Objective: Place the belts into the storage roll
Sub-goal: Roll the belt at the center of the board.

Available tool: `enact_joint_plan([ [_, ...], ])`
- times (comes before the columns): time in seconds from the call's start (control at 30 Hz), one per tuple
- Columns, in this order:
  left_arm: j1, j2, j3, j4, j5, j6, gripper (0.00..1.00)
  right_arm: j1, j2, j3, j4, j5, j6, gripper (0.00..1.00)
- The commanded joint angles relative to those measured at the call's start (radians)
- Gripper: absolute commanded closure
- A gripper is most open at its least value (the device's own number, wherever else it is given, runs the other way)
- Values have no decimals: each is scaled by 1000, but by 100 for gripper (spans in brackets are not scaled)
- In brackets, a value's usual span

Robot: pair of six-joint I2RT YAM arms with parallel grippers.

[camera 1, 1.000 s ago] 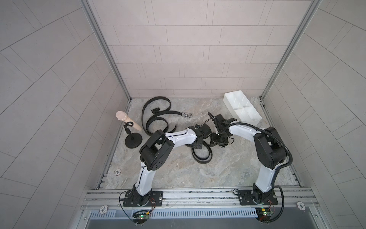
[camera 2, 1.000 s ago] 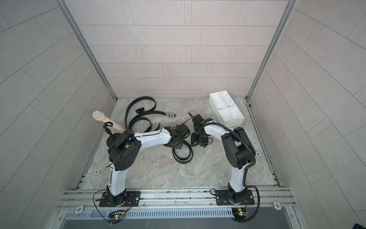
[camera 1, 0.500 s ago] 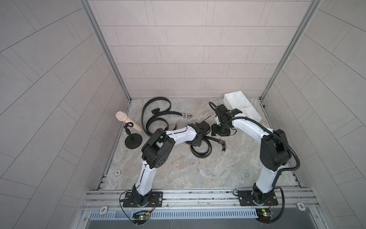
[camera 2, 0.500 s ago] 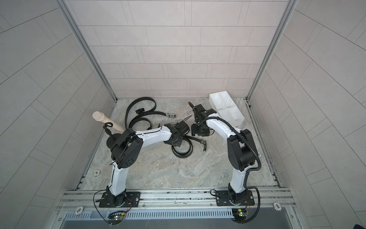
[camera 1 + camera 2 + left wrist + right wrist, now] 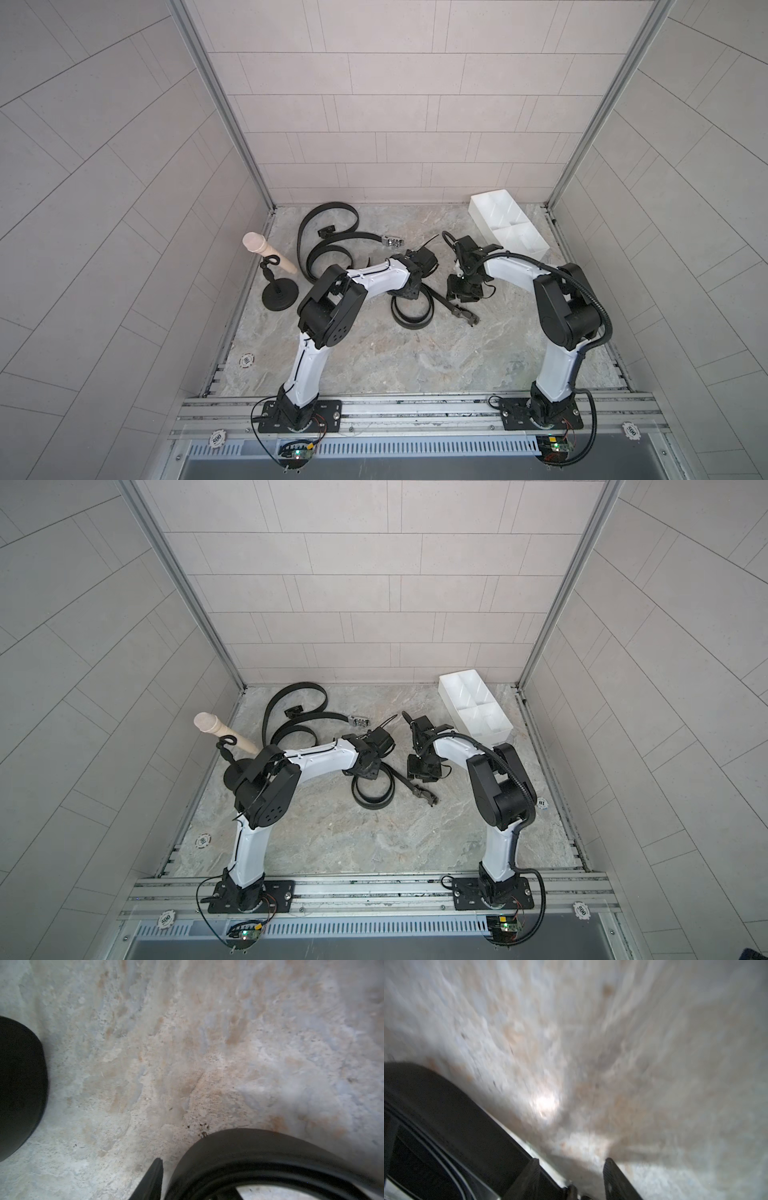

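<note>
L claw (image 5: 406,291) over coiled belt (image 5: 413,318), mid desk (image 5: 415,365); grip can't tell. R claw (image 5: 571,1160) gaping, holds nothing, just beside belt's strap end. Other belts (image 5: 328,249) loose at back-left. Tray (image 5: 484,221) back-right, well apart from belts.

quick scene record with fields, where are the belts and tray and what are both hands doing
storage tray: back right corner, no belts inside
coiled belt: floor centre, buckle end trailing
loose belts: back left, uncoiled
left hand: low over the coiled belt, grip unclear
right hand: open, beside the coiled belt, holding nothing
stand: left side
</note>
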State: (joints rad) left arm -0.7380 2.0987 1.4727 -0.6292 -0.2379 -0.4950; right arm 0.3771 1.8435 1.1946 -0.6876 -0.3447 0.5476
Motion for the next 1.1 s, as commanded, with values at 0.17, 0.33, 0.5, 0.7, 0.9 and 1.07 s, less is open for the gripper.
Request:
enact_joint_plan([
  [0.17, 6, 123, -24, -50, 43, 18, 64, 38, -133, -27, -13, 107, -24, 42],
  [0.33, 8, 133, -13, -56, 42, 28, 65, 50, -107, 53, -20, 136, -113, 38],
  [0.5, 9, 146, 1, -61, 46, 25, 66, 78, 21, 125, -39, 155, -165, 41],
  [0.7, 30, 160, 5, -61, 66, 7, 66, 76, 134, 159, -15, 157, -169, 52],
  [0.9, 60, 182, -6, -106, 51, -33, 66, -7, 86, 71, 10, 190, -112, 94],
  [1.07, 77, 195, -32, -138, 31, -51, 66, -108, 61, 43, -48, 202, -133, 99],
])
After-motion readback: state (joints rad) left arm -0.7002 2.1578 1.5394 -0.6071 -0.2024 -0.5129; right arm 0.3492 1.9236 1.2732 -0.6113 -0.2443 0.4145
